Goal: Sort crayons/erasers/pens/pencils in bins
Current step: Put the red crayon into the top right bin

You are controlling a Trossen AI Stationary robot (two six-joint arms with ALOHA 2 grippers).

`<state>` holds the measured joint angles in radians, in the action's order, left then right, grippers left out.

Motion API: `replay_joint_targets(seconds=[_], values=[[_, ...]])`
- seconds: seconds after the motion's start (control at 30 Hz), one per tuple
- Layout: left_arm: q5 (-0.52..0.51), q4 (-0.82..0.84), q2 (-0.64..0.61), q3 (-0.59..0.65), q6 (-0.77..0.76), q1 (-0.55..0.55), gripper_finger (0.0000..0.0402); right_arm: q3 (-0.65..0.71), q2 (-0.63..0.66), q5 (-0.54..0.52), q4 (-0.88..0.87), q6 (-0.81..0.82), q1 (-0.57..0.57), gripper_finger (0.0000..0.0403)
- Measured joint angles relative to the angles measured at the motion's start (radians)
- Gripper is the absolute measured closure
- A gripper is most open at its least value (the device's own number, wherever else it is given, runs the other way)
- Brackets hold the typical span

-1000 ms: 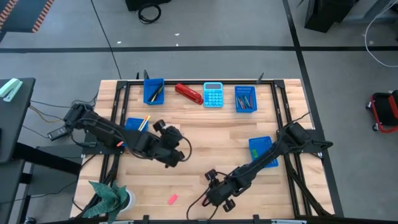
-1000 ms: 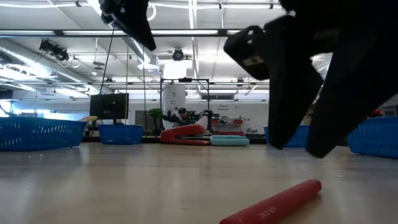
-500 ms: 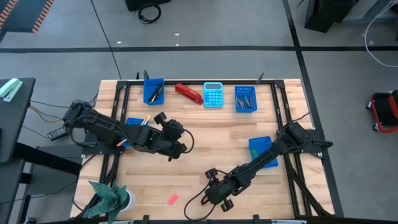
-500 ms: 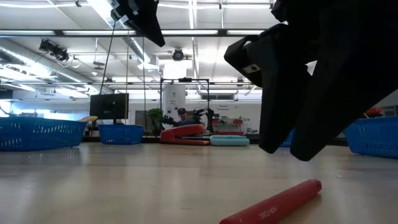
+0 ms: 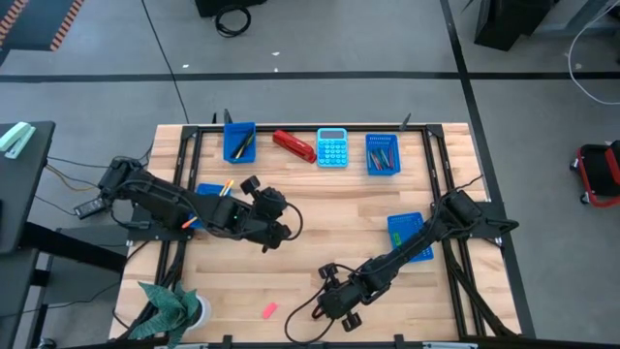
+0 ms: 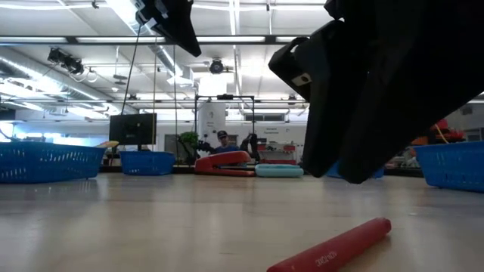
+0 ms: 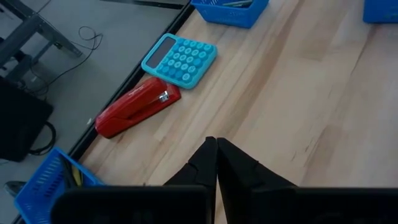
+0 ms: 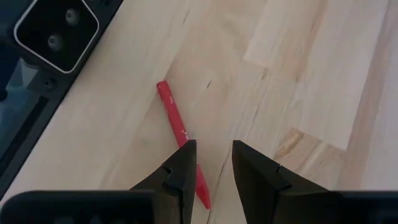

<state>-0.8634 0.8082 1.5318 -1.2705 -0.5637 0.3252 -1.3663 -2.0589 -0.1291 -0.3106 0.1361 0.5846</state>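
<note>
A red crayon [image 8: 176, 128] lies flat on the wood near the table's front edge, and also shows in the low view [image 6: 333, 245] and the high view [image 5: 269, 310]. My right gripper [image 8: 212, 149] hangs open just above it and touches nothing. The crayon's near end runs under one finger in the wrist view. In the high view my right gripper [image 5: 327, 299] is to the crayon's right. My left gripper [image 7: 216, 149] is shut and empty, raised over the table's middle left [image 5: 279, 228]. Several blue bins stand on the table, one at the right [image 5: 410, 236].
A red stapler [image 5: 293, 145] and a light-blue calculator [image 5: 332, 148] sit at the far edge between two blue bins [image 5: 239, 141] [image 5: 383, 153]. Another bin [image 5: 211, 194] with orange sticks is by the left arm. A camera block [image 8: 56, 31] stands just beyond the crayon.
My left gripper has drawn back from the table's middle toward the far edge and turned. My right gripper has shifted a little toward the table's left, nearer the crayon, and has stayed open. The crayon has not moved.
</note>
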Motion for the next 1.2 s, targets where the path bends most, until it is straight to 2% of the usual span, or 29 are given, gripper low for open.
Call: replay_joint_targets(seconds=[0.43, 0.7, 1.07, 1.2], values=[[0.000, -0.002, 0.000, 0.000, -0.008, 0.004, 0.0376, 0.001, 0.000, 0.000, 0.008, 0.010, 0.000, 0.0295], [0.000, -0.014, 0.000, 0.001, -0.022, 0.004, 0.0384, 0.058, 0.000, 0.000, 0.099, 0.010, 0.000, 0.0295], [0.002, -0.034, 0.025, 0.001, -0.026, 0.004, 0.0383, 0.067, 0.000, 0.016, 0.065, -0.007, 0.000, 0.0295], [0.003, -0.031, 0.028, 0.001, 0.019, 0.004, 0.0387, 0.067, 0.000, 0.016, 0.039, -0.021, 0.000, 0.0295]])
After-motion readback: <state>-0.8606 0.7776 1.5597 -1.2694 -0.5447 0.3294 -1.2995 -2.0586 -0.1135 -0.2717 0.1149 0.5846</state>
